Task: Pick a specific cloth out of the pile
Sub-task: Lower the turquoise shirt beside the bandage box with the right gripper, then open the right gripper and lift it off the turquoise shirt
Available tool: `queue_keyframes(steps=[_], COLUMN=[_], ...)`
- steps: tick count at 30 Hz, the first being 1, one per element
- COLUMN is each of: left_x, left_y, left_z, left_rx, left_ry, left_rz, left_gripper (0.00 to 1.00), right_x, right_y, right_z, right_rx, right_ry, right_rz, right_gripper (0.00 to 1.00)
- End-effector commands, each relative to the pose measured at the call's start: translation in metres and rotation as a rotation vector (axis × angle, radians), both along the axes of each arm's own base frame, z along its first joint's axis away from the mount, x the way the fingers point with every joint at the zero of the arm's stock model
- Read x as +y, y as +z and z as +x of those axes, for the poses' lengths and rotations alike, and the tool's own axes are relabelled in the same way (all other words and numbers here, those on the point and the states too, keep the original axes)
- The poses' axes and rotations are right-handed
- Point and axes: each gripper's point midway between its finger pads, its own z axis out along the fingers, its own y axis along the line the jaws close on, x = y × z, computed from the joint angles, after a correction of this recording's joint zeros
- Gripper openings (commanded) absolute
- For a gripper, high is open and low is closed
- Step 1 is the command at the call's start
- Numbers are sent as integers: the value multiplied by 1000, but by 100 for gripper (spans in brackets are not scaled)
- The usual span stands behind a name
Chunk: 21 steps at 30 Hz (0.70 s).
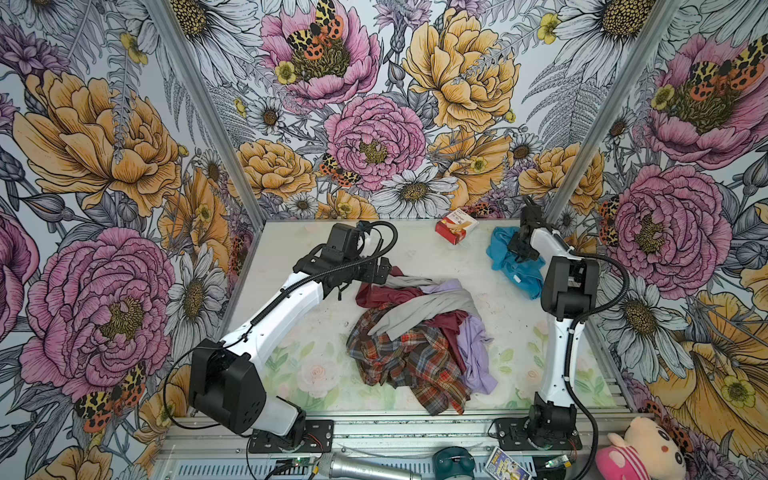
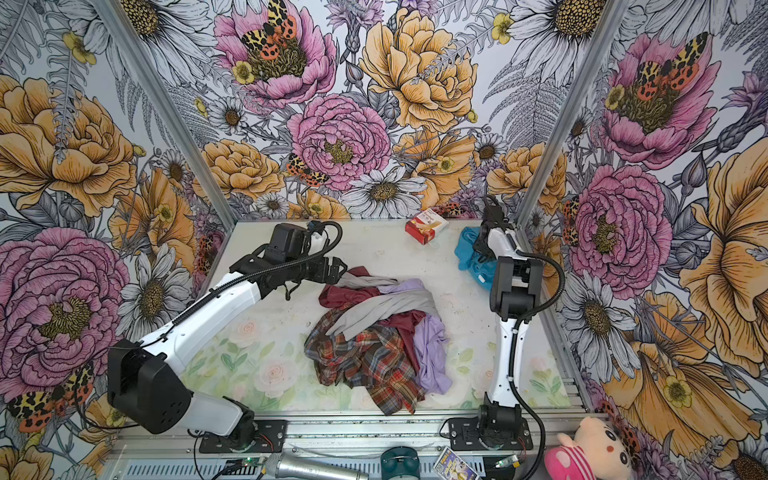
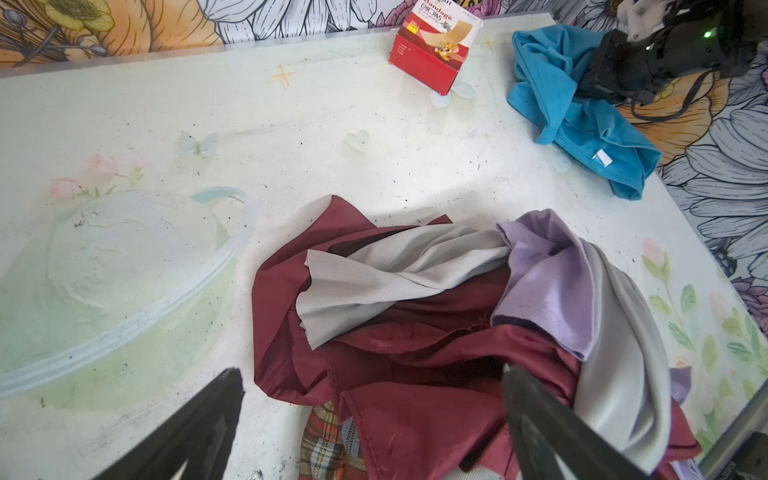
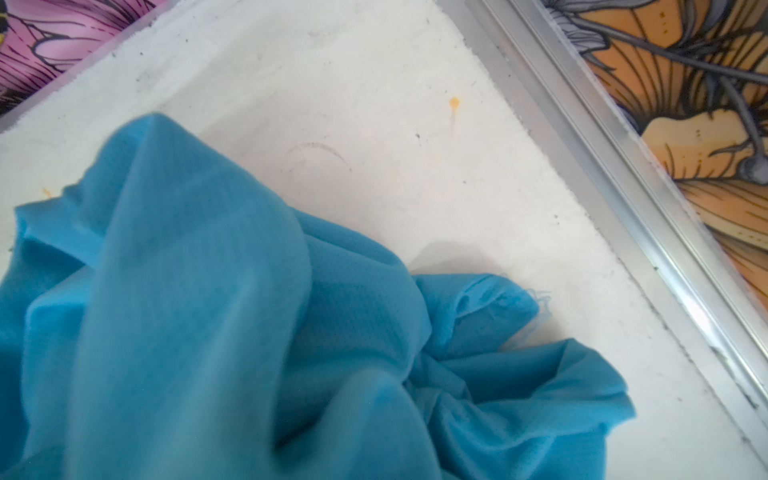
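The turquoise cloth [image 1: 505, 259] [image 2: 467, 253] lies crumpled at the back right of the table, apart from the pile [image 1: 415, 332] [image 2: 374, 332]. My right gripper [image 1: 515, 253] [image 2: 480, 249] is shut on the cloth, with folds rising up to it. In the right wrist view the cloth [image 4: 249, 332] covers the fingers entirely. The pile [image 3: 415, 311] is a heap of maroon, grey, lavender and plaid cloths. My left gripper [image 1: 384, 270] [image 3: 370, 370] hangs open over the pile's far left edge, its fingers either side of a maroon fold without touching it.
A red bandage box [image 1: 456, 226] [image 3: 434, 50] stands at the back, left of the cloth. The aluminium wall rail [image 4: 623, 174] runs close beside the cloth. A microphone [image 1: 365, 467] and a plush toy [image 1: 644, 453] lie beyond the front rail.
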Motion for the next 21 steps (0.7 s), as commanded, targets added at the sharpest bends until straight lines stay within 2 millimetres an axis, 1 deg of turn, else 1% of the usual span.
queue_keyframes(steps=[1, 2, 5, 8, 12, 15, 17, 21], left_x=[2, 2, 4, 7, 15, 22, 29, 48], left_y=[1, 2, 1, 3, 8, 9, 9, 17], left_z=[3, 4, 4, 4, 7, 11, 14, 22], left_rx=[1, 1, 0, -10, -24, -36, -40, -68], left_ry=[3, 5, 5, 6, 25, 46, 69, 139], left_rz=[-17, -21, -18, -15, -20, -24, -23, -27], left_gripper=[99, 99, 99, 99, 99, 99, 99, 99], right_x=[9, 9, 14, 16, 19, 23, 25, 28], right_y=[-22, -23, -22, -7, 25, 53, 71, 103], right_z=[-6, -7, -4, -2, 3, 6, 8, 7], right_rx=[78, 80, 73, 45, -18, -73, -107, -163], right_ry=[37, 38, 47, 47, 60, 70, 79, 90], right_rz=[16, 18, 36, 45, 52, 63, 72, 74], right_gripper=[0, 0, 7, 16, 31, 44, 57, 76])
